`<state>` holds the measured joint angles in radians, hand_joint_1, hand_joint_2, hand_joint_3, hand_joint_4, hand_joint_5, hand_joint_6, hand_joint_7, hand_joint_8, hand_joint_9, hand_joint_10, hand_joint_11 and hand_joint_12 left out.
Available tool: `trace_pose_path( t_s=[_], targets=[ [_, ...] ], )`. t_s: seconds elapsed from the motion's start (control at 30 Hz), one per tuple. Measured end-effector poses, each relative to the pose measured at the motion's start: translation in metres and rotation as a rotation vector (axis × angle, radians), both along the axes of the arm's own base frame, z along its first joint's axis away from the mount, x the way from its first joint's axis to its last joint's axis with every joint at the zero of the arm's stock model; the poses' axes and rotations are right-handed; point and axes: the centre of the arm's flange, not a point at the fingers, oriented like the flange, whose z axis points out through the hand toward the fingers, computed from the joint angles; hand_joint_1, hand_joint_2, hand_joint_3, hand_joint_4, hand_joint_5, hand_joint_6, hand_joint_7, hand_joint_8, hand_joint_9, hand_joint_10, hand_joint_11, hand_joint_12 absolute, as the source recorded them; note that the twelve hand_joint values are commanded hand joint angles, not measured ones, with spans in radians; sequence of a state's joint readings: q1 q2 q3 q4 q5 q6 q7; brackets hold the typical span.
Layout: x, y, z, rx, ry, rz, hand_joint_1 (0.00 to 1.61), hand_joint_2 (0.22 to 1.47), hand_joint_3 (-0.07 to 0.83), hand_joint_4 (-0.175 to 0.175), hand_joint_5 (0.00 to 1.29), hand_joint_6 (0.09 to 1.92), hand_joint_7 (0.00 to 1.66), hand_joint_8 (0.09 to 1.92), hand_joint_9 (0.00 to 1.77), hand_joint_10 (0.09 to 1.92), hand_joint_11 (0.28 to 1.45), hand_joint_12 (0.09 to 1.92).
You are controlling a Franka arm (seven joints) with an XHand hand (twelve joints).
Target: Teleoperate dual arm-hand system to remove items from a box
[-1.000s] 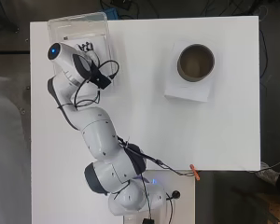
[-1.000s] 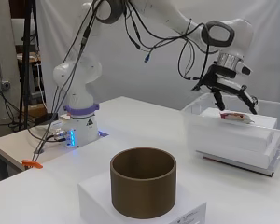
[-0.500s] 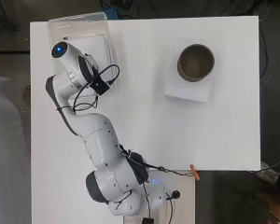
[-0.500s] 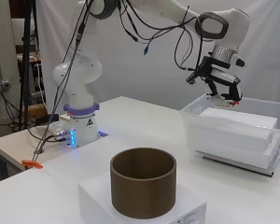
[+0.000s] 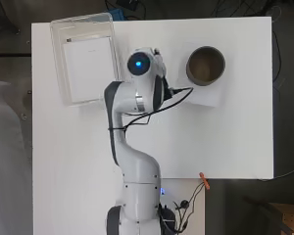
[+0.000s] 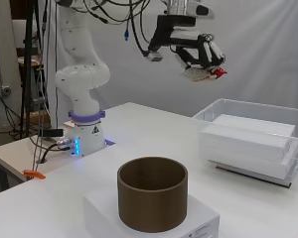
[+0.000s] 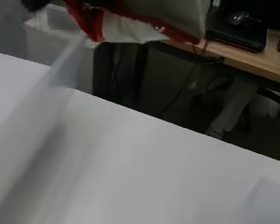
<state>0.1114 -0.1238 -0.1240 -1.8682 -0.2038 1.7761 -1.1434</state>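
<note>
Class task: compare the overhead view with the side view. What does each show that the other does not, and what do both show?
Both: the orange clip lying at the table's near edge.

Side only: the black and white hand, fingers curled round a small red and white packet, held high above the table.

Both: the clear plastic box holding a white block, the brown cylindrical container on its white base.

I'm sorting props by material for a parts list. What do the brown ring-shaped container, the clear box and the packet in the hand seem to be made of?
Brown container: likely cardboard or fibre tube; matte, thick wall.
Clear box: transparent plastic; the white block inside shows through its walls.
Packet, held in the hand: probably thin plastic film, white with red edges, crinkled in the wrist view; uncertain.
</note>
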Motion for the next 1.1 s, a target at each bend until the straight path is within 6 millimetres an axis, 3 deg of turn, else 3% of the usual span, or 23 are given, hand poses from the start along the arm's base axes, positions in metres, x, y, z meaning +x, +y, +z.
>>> trace_pose_path(
  t_s=[0.07,0.17,0.27,0.4,0.43,0.47,0.53,0.57,0.63,0.7,0.73,0.8,0.87,0.97,1.03,1.1],
  targets=[
    [0.01,-0.042,-0.004,-0.001,0.014,-0.063,0.93,1.21,0.001,0.175,0.79,1.28,1.06,1.92,1.38,1.92,1.1,1.92],
    [0.024,-0.075,-0.002,0.009,0.017,-0.104,0.93,1.22,0.001,0.175,0.78,1.29,1.01,1.92,1.35,1.92,1.08,1.92],
    [0.042,-0.112,-0.016,0.017,0.044,-0.165,0.92,1.23,0.003,0.175,0.75,1.35,0.83,1.92,1.17,1.92,0.96,1.91],
    [0.077,-0.173,-0.02,0.003,0.059,-0.23,0.91,1.24,0.002,0.173,0.73,1.38,0.85,1.92,1.19,1.92,0.97,1.92],
    [0.087,-0.188,-0.015,-0.006,0.052,-0.244,0.92,1.26,0.003,0.124,0.71,1.41,0.86,1.92,1.21,1.92,0.99,1.92],
    [0.098,-0.202,-0.012,-0.016,0.046,-0.259,0.93,1.27,0.002,0.102,0.7,1.43,0.86,1.92,1.22,1.92,0.99,1.92],
    [0.117,-0.229,-0.005,-0.044,0.028,-0.287,0.92,1.28,0.002,0.095,0.69,1.46,0.85,1.92,1.21,1.92,0.99,1.92],
    [0.127,-0.237,0.001,-0.064,0.006,-0.293,0.92,1.28,0.001,0.1,0.69,1.47,0.84,1.92,1.2,1.92,0.97,1.92],
    [0.142,-0.232,0.026,-0.105,-0.072,-0.277,0.91,1.28,0.0,0.123,0.69,1.46,0.85,1.92,1.18,1.92,0.91,1.9],
    [0.144,-0.224,0.05,-0.116,-0.124,-0.251,0.89,1.28,-0.001,0.147,0.68,1.45,0.85,1.92,1.14,1.92,0.85,1.88],
    [0.141,-0.227,0.052,-0.115,-0.124,-0.25,0.89,1.27,-0.001,0.159,0.69,1.44,0.85,1.92,1.14,1.92,0.84,1.88],
    [0.137,-0.245,0.035,-0.104,-0.089,-0.267,0.89,1.27,-0.003,0.172,0.7,1.42,0.86,1.92,1.15,1.92,0.86,1.89],
    [0.13,-0.261,-0.001,-0.078,-0.019,-0.282,0.89,1.26,-0.002,0.175,0.71,1.41,0.88,1.92,1.17,1.92,0.89,1.9],
    [0.103,-0.279,-0.08,-0.008,0.146,-0.313,0.89,1.26,-0.001,0.175,0.72,1.39,0.9,1.92,1.22,1.92,0.93,1.91],
    [0.086,-0.284,-0.122,0.03,0.232,-0.323,0.9,1.26,-0.001,0.175,0.72,1.39,0.92,1.92,1.25,1.92,0.97,1.92],
    [0.073,-0.284,-0.133,0.053,0.252,-0.319,0.9,1.25,-0.001,0.174,0.72,1.39,0.95,1.92,1.3,1.92,1.0,1.92]
  ],
)
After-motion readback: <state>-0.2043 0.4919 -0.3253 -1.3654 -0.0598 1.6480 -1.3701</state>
